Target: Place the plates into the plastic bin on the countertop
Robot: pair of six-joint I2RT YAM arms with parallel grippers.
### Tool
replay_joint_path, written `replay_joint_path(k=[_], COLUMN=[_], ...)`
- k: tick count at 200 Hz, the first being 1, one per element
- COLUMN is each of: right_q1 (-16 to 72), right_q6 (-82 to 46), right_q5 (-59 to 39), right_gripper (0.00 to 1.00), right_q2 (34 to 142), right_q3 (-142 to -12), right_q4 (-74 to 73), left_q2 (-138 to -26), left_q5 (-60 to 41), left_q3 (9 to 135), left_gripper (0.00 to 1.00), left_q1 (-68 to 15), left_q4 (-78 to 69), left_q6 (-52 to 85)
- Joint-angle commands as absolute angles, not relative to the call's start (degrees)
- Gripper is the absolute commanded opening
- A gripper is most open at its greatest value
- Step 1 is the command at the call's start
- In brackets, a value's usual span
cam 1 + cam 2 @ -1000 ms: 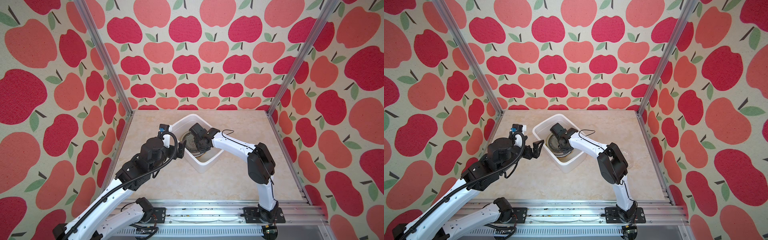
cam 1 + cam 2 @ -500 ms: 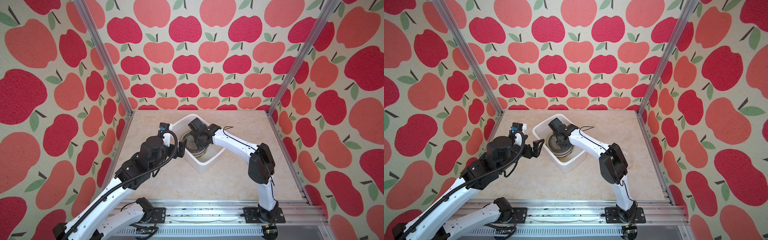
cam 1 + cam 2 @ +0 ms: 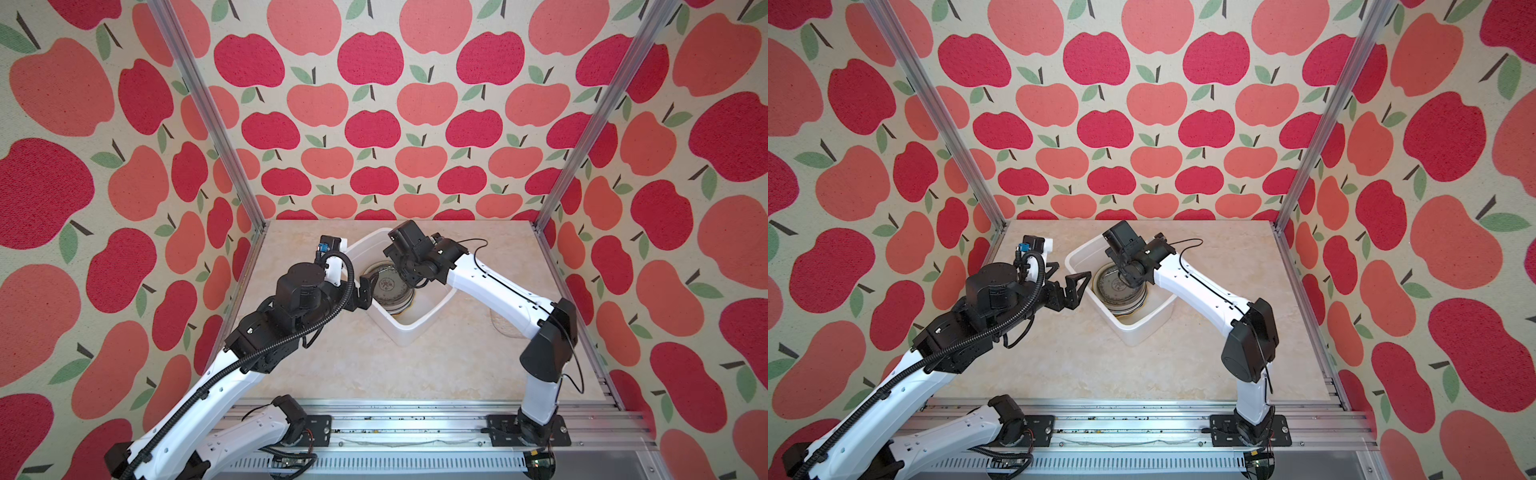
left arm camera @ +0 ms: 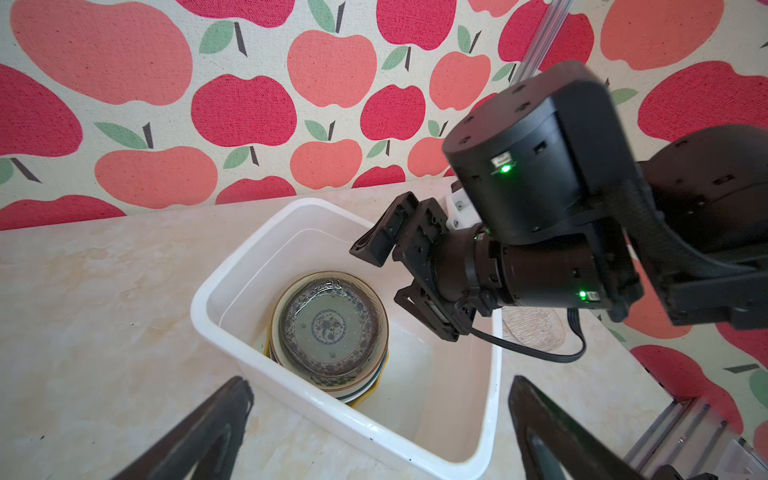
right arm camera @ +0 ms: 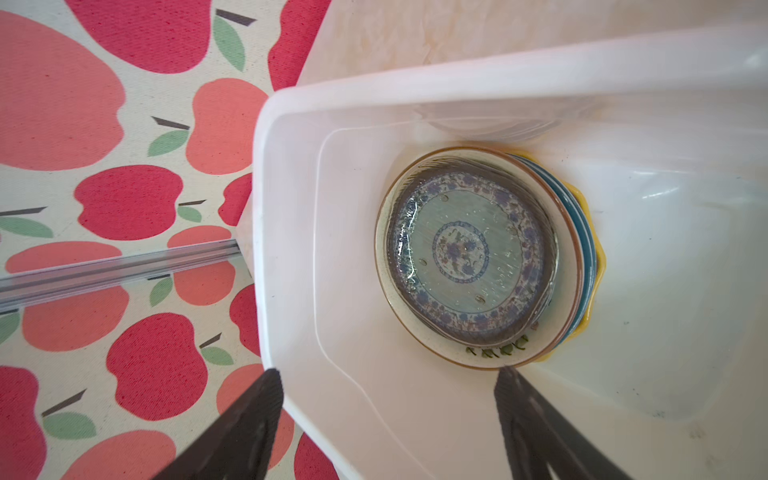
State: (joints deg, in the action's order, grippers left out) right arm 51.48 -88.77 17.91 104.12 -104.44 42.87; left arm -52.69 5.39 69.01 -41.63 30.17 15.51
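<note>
Over the bin (image 5: pixel 340 316), the right hand (image 5: pixel 387 376) has let go, so one more plate is in.
Low and pinched a second ago, it now stands wide and empty above the stack (image 4: pixel 332 328), with a glass plate (image 5: pixel 469 253) lying on top. The left hand (image 4: pixel 380 384) waits wide beside the rim, unchanged. One clear plate (image 3: pixel 505 326) lies on the counter (image 3: pixel 374 365) under the right arm (image 3: pixel 498 286) and is probably next.

plastic bin (image 5: pixel 259 228) white | top plate (image 5: pixel 461 253) blue floral | lower plate (image 5: pixel 598 257) yellow | countertop (image 3: pixel 374 365) beige marble | walls (image 3: pixel 374 124) red-coral apples
</note>
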Motion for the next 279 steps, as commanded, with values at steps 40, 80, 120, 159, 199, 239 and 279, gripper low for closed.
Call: replay_joint_path(k=[40,80,120,159,199,239,279], right_q1=[46.5,38.26,24.6,11.59,2.32,-3.44,-7.31], right_q6=[-70.36,-69.39,-68.86,-63.42,-62.4,-62.74,-62.03], right_q5=[19.79,21.37,16.75,7.67,2.61,-2.11,-5.91], right_gripper=[0.82,0.82,0.79,0.79,0.77,0.73,0.7], right_q2=[87.33,70.8,56.65,52.71,51.09,53.72,58.4], right_q3=[-96.67,-82.71,-67.46,-55.92,-45.17,-39.73,-37.84], right_q4=[49.84,54.83,57.17,57.84,56.08,51.14,45.92], left_q2=[-61.72,-70.81,-79.25,-85.66,-90.37,-92.9,-96.65], left_q5=[-9.18,-9.89,-12.72,-13.81,-13.63,-16.18,-16.14], left_q3=[77.73,83.73,88.78,91.42,93.78,93.0,92.77], left_gripper=[0.99,0.99,0.99,0.99,0.99,0.99,0.99], left_q1=[-43.15,-50.56,-57.08,-62.44,-66.84,-68.37,-69.74], left_q4=[32.12,33.11,33.78,33.69,35.81,34.48,34.31], left_q6=[12.99,6.37,2.23,0.2,-4.7,-7.95,-13.26])
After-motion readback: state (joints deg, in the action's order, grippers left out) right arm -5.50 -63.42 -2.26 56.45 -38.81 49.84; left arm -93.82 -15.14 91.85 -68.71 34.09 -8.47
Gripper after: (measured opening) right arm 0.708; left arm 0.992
